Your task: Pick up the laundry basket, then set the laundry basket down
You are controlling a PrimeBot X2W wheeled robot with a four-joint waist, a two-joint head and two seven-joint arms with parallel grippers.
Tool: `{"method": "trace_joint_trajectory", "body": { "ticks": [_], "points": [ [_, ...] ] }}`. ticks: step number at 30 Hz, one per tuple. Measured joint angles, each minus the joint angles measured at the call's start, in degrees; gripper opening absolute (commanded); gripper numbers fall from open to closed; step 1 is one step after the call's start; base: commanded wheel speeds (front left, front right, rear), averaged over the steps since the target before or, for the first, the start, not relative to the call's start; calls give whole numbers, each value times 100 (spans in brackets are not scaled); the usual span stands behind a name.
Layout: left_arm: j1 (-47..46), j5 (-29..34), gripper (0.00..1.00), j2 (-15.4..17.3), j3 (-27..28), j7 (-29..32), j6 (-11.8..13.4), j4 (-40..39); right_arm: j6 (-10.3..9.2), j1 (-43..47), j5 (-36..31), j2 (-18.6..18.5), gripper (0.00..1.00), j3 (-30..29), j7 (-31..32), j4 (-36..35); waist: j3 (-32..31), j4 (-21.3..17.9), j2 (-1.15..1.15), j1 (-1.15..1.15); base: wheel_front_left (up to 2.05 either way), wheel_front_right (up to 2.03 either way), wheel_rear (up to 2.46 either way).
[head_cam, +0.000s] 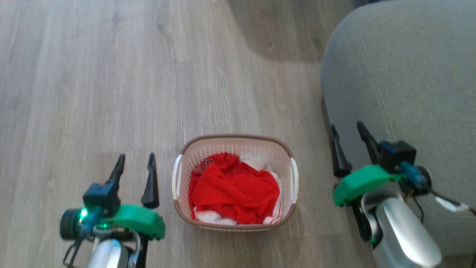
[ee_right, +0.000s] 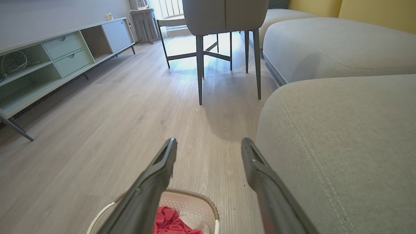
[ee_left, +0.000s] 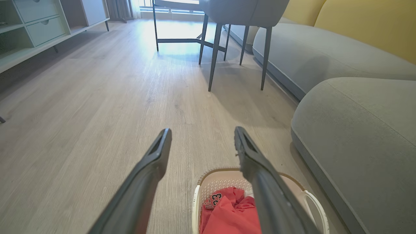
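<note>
The laundry basket (head_cam: 285, 149) stands on the wooden floor in the head view's lower middle: cream, perforated, brown rim, white side handles, red and white clothes inside. My left gripper (head_cam: 136, 159) is open beside the basket's left handle, apart from it and holding nothing. On the other side my right gripper (head_cam: 348, 128) hangs open near the right handle, against the grey sofa edge. In the left wrist view the basket (ee_left: 218, 174) lies below the open left gripper (ee_left: 201, 133). The right wrist view has the basket (ee_right: 198, 201) under the open right gripper (ee_right: 208, 143).
A grey sofa (head_cam: 405, 93) rises close on the right of the basket. Farther ahead stand a grey chair on dark legs (ee_left: 237, 32) and a low pale cabinet with drawers (ee_right: 61, 52) along the left wall. Wooden floor stretches ahead and to the left.
</note>
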Motion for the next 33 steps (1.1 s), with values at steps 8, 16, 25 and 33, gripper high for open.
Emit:
{"method": "trace_joint_trajectory", "body": {
  "ticks": [8, 16, 25, 33],
  "points": [
    [740, 235, 100, -119, 298, 0, -27, -534, 0, 815, -36, 26, 100, -151, 0, -681, -414, 84, 0, 0, 0, 0, 0],
    [1297, 405, 100, -154, 479, 0, -74, -725, 0, 1353, -131, 31, 100, -315, 0, -1120, -673, 138, 0, 0, 0, 0, 0],
    [1421, 476, 100, -198, 637, 0, -98, -732, 0, 1502, -135, 69, 100, -383, 0, -1218, -730, 160, 0, 0, 0, 0, 0],
    [1419, 477, 100, -242, 687, 0, -177, -731, 0, 1501, -136, 87, 100, -383, 0, -1233, -676, 168, -1, 0, 0, 0, 0]
  ]
}}
